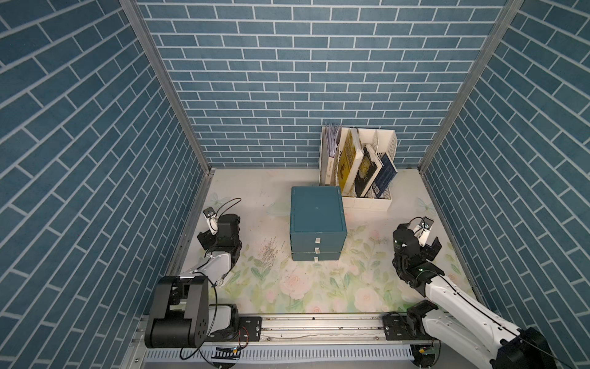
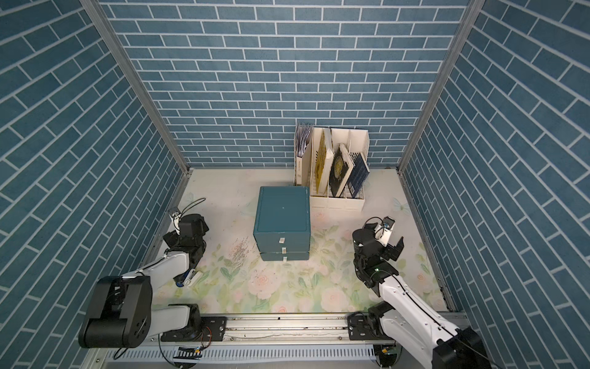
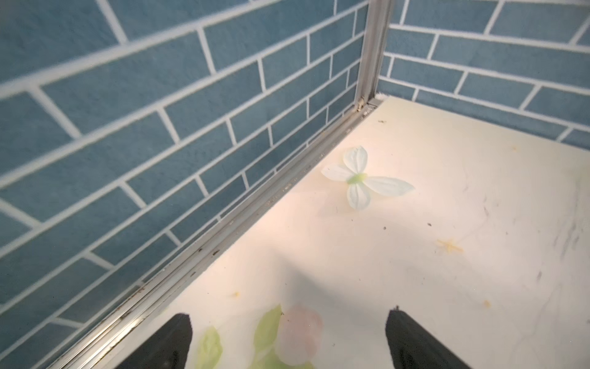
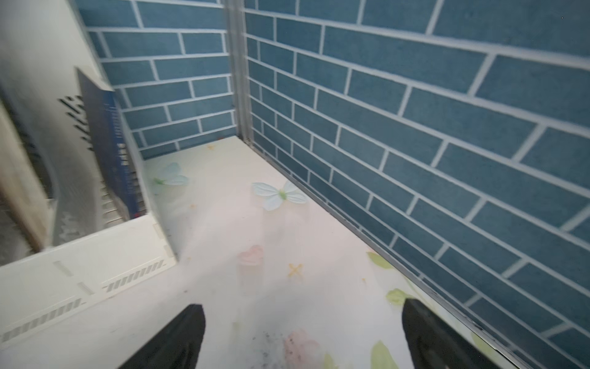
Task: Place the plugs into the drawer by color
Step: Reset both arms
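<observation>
The drawer (image 1: 317,220) (image 2: 282,220) is a dark teal cabinet in the middle of the floral mat. Its three stacked fronts each carry a small white tab, and all three look pushed in. A white and a blue plug show on the mat beside my left arm. My left gripper (image 1: 217,238) (image 2: 183,238) hovers low by the left wall, well left of the drawer. In the left wrist view it (image 3: 289,319) is open over bare mat. My right gripper (image 1: 419,244) (image 2: 381,246) is near the right wall, right of the drawer. In the right wrist view it (image 4: 303,306) is open with nothing between its fingers.
A white file rack (image 1: 367,199) (image 4: 83,271) holding several books stands behind and right of the drawer. Blue brick walls close in the left, back and right sides. A metal rail (image 1: 319,326) runs along the front edge. A scuffed dark patch (image 1: 269,250) marks the mat.
</observation>
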`<state>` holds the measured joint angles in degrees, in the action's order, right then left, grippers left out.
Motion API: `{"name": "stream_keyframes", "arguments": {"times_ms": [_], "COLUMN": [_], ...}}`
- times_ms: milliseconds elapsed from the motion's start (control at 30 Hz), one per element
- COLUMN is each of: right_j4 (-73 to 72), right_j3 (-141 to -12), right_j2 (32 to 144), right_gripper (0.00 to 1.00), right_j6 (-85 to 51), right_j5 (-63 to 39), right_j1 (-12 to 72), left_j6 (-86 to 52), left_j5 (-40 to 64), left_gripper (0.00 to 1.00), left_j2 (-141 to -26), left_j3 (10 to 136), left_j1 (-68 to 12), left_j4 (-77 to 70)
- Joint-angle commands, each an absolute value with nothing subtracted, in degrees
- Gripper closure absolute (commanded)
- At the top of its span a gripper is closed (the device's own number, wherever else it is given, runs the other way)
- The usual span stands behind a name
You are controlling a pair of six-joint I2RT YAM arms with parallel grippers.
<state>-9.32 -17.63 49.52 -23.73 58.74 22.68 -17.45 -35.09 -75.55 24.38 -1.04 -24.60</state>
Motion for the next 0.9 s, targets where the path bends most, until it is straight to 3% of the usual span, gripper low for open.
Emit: {"name": "stream_keyframes", "arguments": {"times_ms": [0, 133, 300, 433, 533, 667, 867], "right_j4": [-27.82, -51.57, -70.94, -77.51, -74.86, -74.23, -73.77], "right_j3": [-11.34, -4.71, -6.11, -10.04, -12.15, -12.25, -12.36], "right_j2": [50.07, 59.46, 73.10, 86.50, 88.08, 87.91, 87.78], "right_gripper": [0.00, 0.00, 0.00, 0.00, 0.06, 0.00, 0.00], "right_j6": [-15.87, -10.29, 1.92, 1.77, 1.81, 1.58, 1.75], "right_j5": [52.42, 41.80, 23.94, 10.35, 2.95, 2.75, 3.31], "right_j1": [17.93, 13.96, 11.49, 5.14, 2.80, 2.43, 2.59], "left_j6": [-13.04, -10.26, -4.74, -1.42, -1.41, -0.18, -1.97], "left_j5": [-31.01, -24.36, -15.09, -9.01, -9.36, -13.52, -18.57], "left_gripper": [0.00, 0.00, 0.00, 0.00, 0.00, 0.00, 0.00], "left_j2": [-77.10, -80.33, -85.70, -86.38, -86.49, -86.79, -85.24], "left_j3": [23.28, 20.62, 19.78, 20.30, 20.41, 20.70, 16.30], "left_j1": [-0.74, -0.70, -1.82, -2.49, -2.59, -4.83, -5.10], "left_j4": [-40.99, -51.94, -59.00, -58.98, -58.83, -58.70, -65.26]}}
